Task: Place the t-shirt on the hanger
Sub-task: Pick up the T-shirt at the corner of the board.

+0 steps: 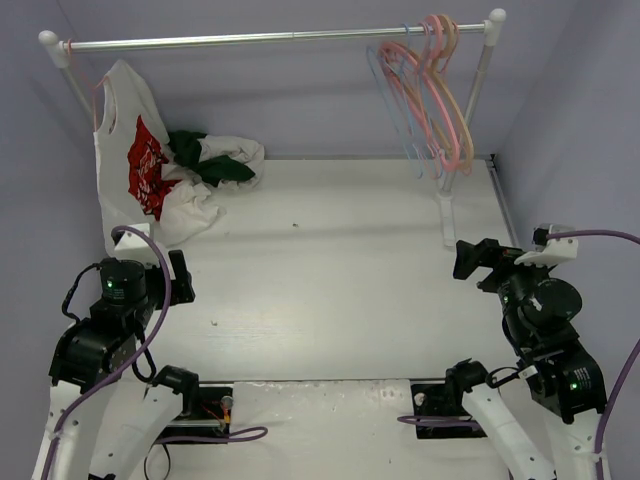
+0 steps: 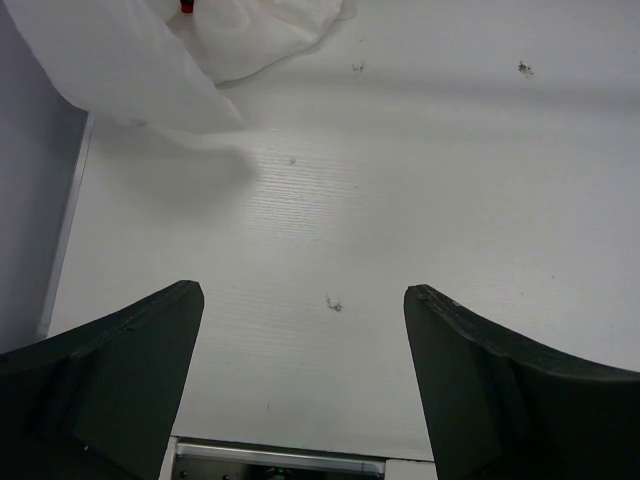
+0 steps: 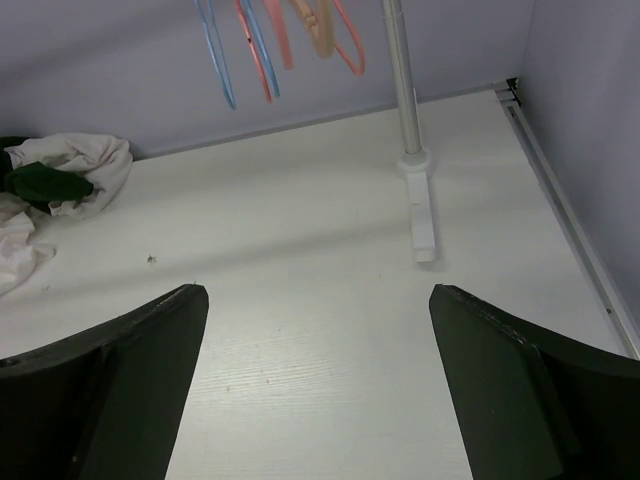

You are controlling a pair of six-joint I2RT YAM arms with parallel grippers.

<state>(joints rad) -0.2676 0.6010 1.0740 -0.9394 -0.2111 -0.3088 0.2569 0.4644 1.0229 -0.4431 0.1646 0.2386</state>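
The t-shirt point(image 1: 215, 160), white with dark green parts, lies crumpled on the table at the back left; it also shows at the left edge of the right wrist view point(image 3: 60, 175). The light-blue hanger point(image 1: 405, 135) hangs on the right end of the rail among pink and peach hangers; its lower part shows in the right wrist view point(image 3: 222, 80). My left gripper point(image 1: 180, 275) point(image 2: 303, 295) is open and empty above bare table, near the front left. My right gripper point(image 1: 470, 258) point(image 3: 318, 292) is open and empty at the right, facing the rack.
A white shirt with a red graphic point(image 1: 140, 165) hangs from the left end of the rail point(image 1: 270, 38), its hem on the table by the t-shirt; its cloth shows in the left wrist view point(image 2: 150, 60). The rack's right post and foot point(image 1: 447, 215) point(image 3: 420, 200) stand ahead of my right gripper.
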